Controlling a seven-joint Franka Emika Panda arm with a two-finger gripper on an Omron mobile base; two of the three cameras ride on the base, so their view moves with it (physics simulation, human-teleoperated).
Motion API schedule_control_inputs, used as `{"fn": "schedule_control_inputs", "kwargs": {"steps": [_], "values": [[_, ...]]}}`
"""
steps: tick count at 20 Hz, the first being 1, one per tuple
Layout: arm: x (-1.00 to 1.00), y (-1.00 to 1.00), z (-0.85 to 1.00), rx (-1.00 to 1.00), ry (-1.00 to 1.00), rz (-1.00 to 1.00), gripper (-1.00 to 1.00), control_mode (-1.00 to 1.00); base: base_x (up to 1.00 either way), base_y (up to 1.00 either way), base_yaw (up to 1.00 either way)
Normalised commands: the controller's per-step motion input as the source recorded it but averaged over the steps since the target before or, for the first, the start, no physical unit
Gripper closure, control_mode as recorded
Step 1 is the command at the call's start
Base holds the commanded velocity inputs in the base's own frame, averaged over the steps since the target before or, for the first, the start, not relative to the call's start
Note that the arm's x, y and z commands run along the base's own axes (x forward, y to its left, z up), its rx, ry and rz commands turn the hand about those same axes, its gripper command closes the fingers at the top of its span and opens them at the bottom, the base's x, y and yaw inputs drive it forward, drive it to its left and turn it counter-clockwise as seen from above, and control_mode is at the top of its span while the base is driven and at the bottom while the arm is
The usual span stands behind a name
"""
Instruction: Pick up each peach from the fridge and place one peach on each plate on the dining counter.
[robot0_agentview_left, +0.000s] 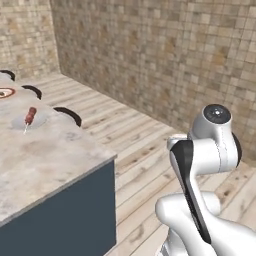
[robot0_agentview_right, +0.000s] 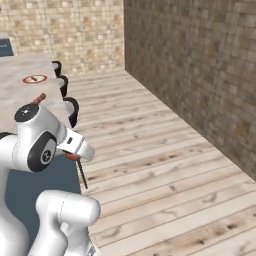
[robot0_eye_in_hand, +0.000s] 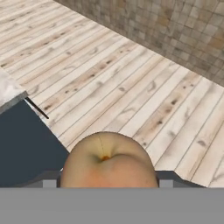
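A peach (robot0_eye_in_hand: 108, 159), yellow-orange with a red blush, sits between the fingertips of my gripper (robot0_eye_in_hand: 108, 180), which is shut on it. From the right base view the peach (robot0_agentview_right: 73, 156) shows as a small red spot under the hand, just off the corner of the dining counter (robot0_agentview_right: 20, 90). On the marbled counter top (robot0_agentview_left: 45, 150) lie a pale grey plate (robot0_agentview_left: 37, 120) carrying a brown-red skewer (robot0_agentview_left: 30, 116), and farther back a white plate with an orange-red rim (robot0_agentview_left: 6, 92). The fridge is out of view.
Black stools (robot0_agentview_left: 69, 114) stand along the counter's far side. The counter's corner and blue-grey base (robot0_eye_in_hand: 26, 144) lie left of the hand. A wooden plank floor (robot0_agentview_right: 165, 165) stretches to the tiled stone wall (robot0_agentview_left: 165, 55).
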Motion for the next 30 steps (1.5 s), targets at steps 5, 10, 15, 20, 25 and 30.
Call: {"fn": "schedule_control_inputs", "kwargs": {"steps": [5, 10, 15, 20, 25, 30], "values": [[0.0, 0.0, 0.0, 0.0, 0.0, 0.0, 1.0, 1.0, 0.3, -1.0, 0.34], [0.0, 0.0, 0.0, 0.0, 0.0, 0.0, 1.0, 1.0, 0.45, -0.92, 0.44], [0.0, 0.0, 0.0, 0.0, 0.0, 0.0, 1.0, 1.0, 0.61, -0.73, 0.51], [0.0, 0.0, 0.0, 0.0, 0.0, 0.0, 1.0, 1.0, 0.85, -0.52, 0.58], [0.0, 0.0, 0.0, 0.0, 0.0, 0.0, 1.0, 1.0, 0.9, -0.56, 0.57], [0.0, 0.0, 0.0, 0.0, 0.0, 0.0, 1.0, 1.0, 0.81, -0.66, 0.53]]}}
